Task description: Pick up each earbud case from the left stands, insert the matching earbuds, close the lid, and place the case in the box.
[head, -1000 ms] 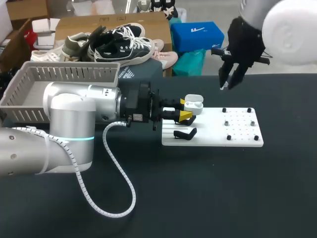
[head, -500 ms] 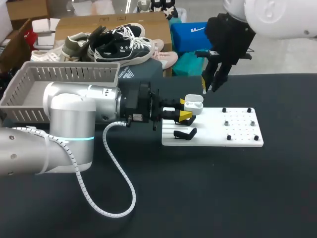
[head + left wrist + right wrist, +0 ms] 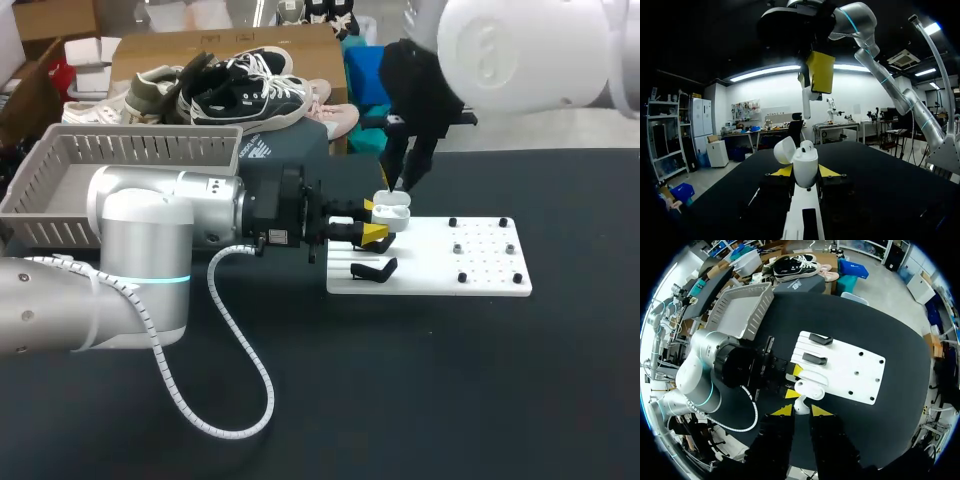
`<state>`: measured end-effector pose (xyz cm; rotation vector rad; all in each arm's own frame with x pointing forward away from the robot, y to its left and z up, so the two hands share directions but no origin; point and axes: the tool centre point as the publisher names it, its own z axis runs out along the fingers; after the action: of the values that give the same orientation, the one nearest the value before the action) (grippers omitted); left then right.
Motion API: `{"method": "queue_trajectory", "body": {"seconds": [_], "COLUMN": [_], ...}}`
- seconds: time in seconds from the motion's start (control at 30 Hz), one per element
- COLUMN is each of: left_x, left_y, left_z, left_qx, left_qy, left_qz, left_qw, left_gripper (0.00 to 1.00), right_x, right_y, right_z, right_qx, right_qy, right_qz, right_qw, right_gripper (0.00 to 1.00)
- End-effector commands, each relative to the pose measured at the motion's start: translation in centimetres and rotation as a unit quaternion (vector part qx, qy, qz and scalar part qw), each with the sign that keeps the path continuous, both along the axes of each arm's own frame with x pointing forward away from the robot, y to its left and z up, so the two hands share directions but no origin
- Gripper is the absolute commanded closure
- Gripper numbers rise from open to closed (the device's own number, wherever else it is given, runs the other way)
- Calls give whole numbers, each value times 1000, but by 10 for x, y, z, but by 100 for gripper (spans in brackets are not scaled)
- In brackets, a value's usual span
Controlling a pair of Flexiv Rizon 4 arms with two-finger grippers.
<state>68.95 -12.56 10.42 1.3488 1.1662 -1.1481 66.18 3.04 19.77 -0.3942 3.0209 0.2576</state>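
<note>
Head view: the left pincer [image 3: 372, 221] reaches in from the left and is clamped on the open-lidded white earbud case [image 3: 393, 211], which is held in the air over the back edge of the white perforated board's left part on the black worktop [image 3: 400, 380]. The right pincer [image 3: 398, 183] hangs just above the case. The grey slatted plastic basket [image 3: 140, 150] sits far left.

Left wrist view: the case [image 3: 804, 167] stands upright between the yellow tips, and a white earbud [image 3: 806, 102] dangles over it.

Right wrist view: the right pincer [image 3: 800, 410] is pinched on the earbud [image 3: 801, 405], with the case [image 3: 810, 388] directly ahead.
</note>
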Motion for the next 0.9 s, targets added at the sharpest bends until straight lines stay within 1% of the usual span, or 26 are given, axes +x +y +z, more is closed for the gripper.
{"method": "queue_trajectory", "body": {"seconds": [0.03, 0.17, 0.7, 0.9], "left_x": [1, 1, 1, 1], "left_y": [0, 0, 0, 0], "left_z": [-1, -1, -1, -1], "left_qx": [-1, -1, -1, -1], "left_qy": [0, 0, 0, 0], "left_qz": [-1, -1, -1, -1], "left_qw": [1000, 1000, 1000, 1000], "left_gripper": [100, 100, 100, 100], "right_x": [-5, -4, -4, 0], "right_y": [2, 3, 3, 9], "right_z": [-7, -10, -10, -11], "right_qx": [-4, 1, 1, 0], "right_qy": [-9, -3, -3, -9], "right_qz": [-5, -13, -13, -5], "right_qw": [1000, 1000, 1000, 1000], "right_gripper": [100, 100, 100, 100]}}
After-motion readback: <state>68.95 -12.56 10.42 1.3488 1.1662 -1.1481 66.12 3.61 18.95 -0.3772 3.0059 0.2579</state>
